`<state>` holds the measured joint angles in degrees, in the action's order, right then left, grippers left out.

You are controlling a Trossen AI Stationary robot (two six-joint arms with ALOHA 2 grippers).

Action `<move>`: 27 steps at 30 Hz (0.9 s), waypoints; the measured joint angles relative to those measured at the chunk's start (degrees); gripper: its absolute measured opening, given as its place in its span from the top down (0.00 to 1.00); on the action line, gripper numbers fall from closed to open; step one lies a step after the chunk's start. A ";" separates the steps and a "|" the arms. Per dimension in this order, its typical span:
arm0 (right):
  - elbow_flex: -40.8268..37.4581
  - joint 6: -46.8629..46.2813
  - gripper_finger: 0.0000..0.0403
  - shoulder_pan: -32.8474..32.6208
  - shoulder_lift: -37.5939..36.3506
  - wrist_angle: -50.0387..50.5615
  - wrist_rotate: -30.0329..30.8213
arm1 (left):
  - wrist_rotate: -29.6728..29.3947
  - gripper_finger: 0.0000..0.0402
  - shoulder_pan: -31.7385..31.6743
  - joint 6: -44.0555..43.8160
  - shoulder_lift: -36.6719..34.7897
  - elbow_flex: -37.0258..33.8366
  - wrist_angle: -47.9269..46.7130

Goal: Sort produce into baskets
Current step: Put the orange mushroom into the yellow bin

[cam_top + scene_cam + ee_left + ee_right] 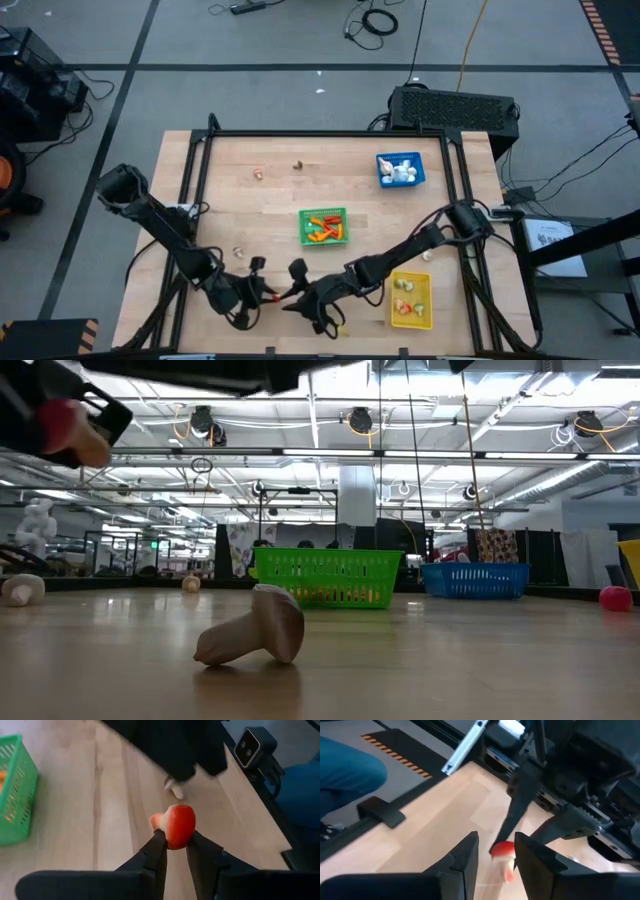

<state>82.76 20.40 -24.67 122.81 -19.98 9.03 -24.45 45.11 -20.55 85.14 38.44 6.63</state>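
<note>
While the left gripper (175,842) pinches a red-capped mushroom piece (178,825) w/ pale stem, clear of the counter (270,215) near its front edge, presumably so it can travel to a basket. Right gripper (496,851) hangs close opposite, fingers apart, nothing between them. Green basket (323,226) sits mid-counter, blue basket (400,169) far right, yellow basket (411,299) near right; a tan mushroom (252,627) lies loose on its side, unsorted.
</note>
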 joint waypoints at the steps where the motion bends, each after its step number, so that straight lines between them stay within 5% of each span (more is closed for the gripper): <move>1: 0.00 0.07 0.71 0.05 0.10 -0.11 0.24 | 0.00 0.82 -0.24 0.15 0.00 0.00 0.44; 19: 0.00 -7.85 0.71 1.78 0.15 0.00 2.49 | 0.49 0.82 -1.17 1.68 -0.02 0.04 2.12; 27: 0.00 -11.43 0.71 2.54 0.15 1.55 -1.98 | 0.63 0.82 -1.93 1.85 -0.04 0.04 1.97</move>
<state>82.76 8.97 -22.13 122.96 -18.43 7.05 -23.81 43.18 -18.70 85.10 38.48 8.60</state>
